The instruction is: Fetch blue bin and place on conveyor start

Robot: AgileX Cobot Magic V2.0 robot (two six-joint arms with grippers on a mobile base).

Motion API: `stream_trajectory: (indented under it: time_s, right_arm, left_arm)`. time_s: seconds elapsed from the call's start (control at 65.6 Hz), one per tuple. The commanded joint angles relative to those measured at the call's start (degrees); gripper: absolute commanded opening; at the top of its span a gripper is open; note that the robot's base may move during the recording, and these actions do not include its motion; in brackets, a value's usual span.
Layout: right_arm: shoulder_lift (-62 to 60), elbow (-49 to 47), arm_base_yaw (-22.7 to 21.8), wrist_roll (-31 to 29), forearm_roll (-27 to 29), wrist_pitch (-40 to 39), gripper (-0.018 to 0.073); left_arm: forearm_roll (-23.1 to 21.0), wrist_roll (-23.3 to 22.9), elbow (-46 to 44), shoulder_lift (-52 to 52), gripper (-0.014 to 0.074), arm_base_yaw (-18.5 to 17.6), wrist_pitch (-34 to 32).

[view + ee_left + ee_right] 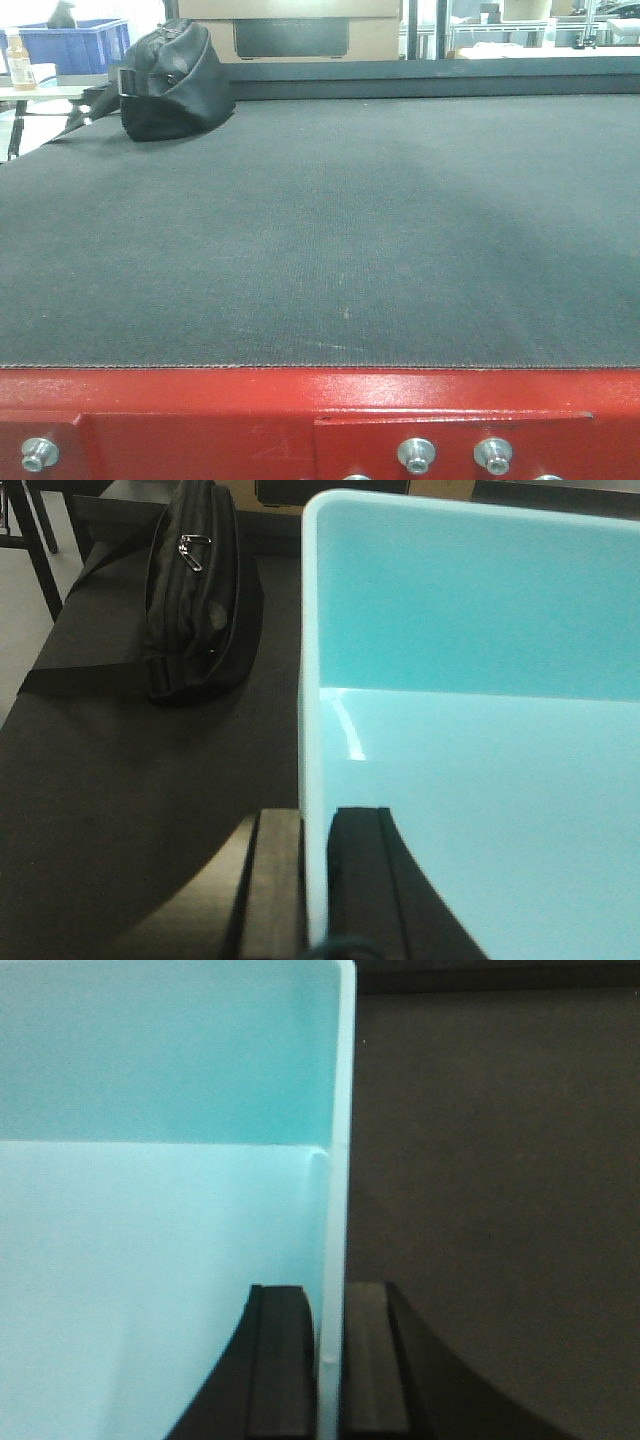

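The belt point(330, 250) lies wide and dark behind its red frame point(200, 420). In both wrist views it shows just outside each pincer: left of the left one, right of the right one. The front view has no bin in it at all, so I cannot tell how high the load hangs over the belt. Letting go too early would drop it. Pressing down too far would grind its base into the textured surface, and coming in too low could catch it on the frame.

The bin point(480, 780) is carried between the two arms, its open inside stretching ahead of the pincers and between them. It is smooth, thin-walled plastic gripped only at the top of two opposite walls – if the arms drift apart or together the walls could bow. If one arm lowers faster than the other, the tub would likely tilt and twist in the grip.

The bag point(195, 590) rests on the belt ahead of the left pincer and off to its left, apart from the bin. A placement pushed too far forward could nudge the bin's far corner into it.

The left pincer point(318, 825) is clenched across the bin's left wall, and the right pincer point(326, 1300) is clamped likewise across the right wall. Slick plastic in so narrow a hold may slip – I would watch that most
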Motion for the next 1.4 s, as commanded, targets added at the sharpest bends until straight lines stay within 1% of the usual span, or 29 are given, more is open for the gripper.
stream_trajectory:
  time_s: [0.0,0.092,0.29,0.366,0.442,0.503,0.58,0.671,0.778,0.885,1.022,1.205,1.388]
  right_arm:
    - [-1.06,-0.62,-0.72,-0.48,-3.81,-0.47,-0.0158]
    - [-1.06,-0.62,-0.72,-0.48,-3.81,-0.47,-0.0158]
    - [-0.08,0.80,-0.72,-0.28,-3.30,0.96,-0.0158]
    - [0.33,3.51,-0.72,-0.28,-3.30,-0.72,-0.0158]
    - [0.45,7.15,-0.72,0.97,-3.30,-5.05,-0.0158]
    - [0.66,10.78,-0.82,2.52,-3.30,-8.14,-0.0158]
    - [0.88,15.90,-0.82,4.06,-3.30,-12.39,-0.0158]
    - [1.01,22.55,-0.82,5.15,-3.30,-19.38,-0.0158]
    - [2.04,28.19,-0.82,6.86,-3.30,-23.30,-0.0158]
    - [4.18,31.07,-0.82,6.86,-3.30,-25.28,-0.0158]
    - [7.05,32.01,-0.82,6.86,-3.30,-28.33,-0.0158]
    - [8.76,32.01,-0.82,6.86,-3.30,-28.60,-0.0158]
    - [9.74,32.01,-0.82,6.86,-2.71,-26.86,-0.0158]
  left_arm:
    - [3.72,0.53,-0.59,-0.76,-0.0111,0.32,-1.55]
    - [2.79,0.53,-0.59,-0.76,-0.0111,0.32,-1.14]
    - [-2.99,0.53,0.51,0.56,-0.0111,0.47,-1.01]
    - [-3.65,0.31,2.34,1.88,-0.0111,0.47,-1.74]
    - [-4.73,0.14,4.89,2.96,-0.0111,0.47,-3.71]
    - [-4.73,-0.23,7.26,3.76,-0.0111,0.47,-5.37]
    - [-4.85,-1.79,9.95,4.70,-0.0111,0.47,-7.88]
    - [-5.25,-4.65,13.98,5.50,-0.0111,0.47,-11.60]
    - [-5.24,-6.93,19.71,6.36,-0.0111,0.47,-17.18]
    - [-5.24,-7.50,24.67,7.24,-0.0111,0.47,-21.15]
    - [-5.24,-7.50,27.49,9.61,-0.0111,0.47,-21.39]
    - [-5.24,-7.50,28.03,11.51,-0.0111,0.47,-21.41]
    - [-5.24,-7.50,28.03,11.51,-0.0111,0.47,-22.46]
